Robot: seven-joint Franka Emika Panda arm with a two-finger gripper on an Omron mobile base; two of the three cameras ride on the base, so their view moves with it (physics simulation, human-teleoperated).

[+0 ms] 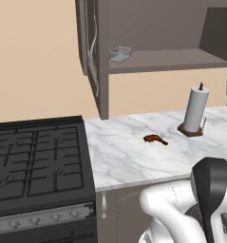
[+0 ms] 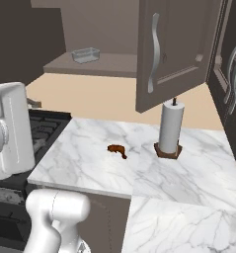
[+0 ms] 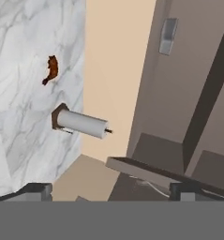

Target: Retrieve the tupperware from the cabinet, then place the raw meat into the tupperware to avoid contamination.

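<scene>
- While the cabinet stood with its doors swung open, we saw the tupperware resting on the inner shelf, near its left end.
- We found the raw meat lying on the marble surface, well apart from the paper towel roll.
- We had our fingers spread wide with nothing between them, and nowhere near the tupperware.
- We judged the open right door the main hazard: it hung over the surface, and an arm rising toward the shelf could strike it.
- We also feared nudging the shallow tupperware deeper along the shelf if the fingers arrived too low.
- We thought a wide swing might topple the paper towel roll.
</scene>
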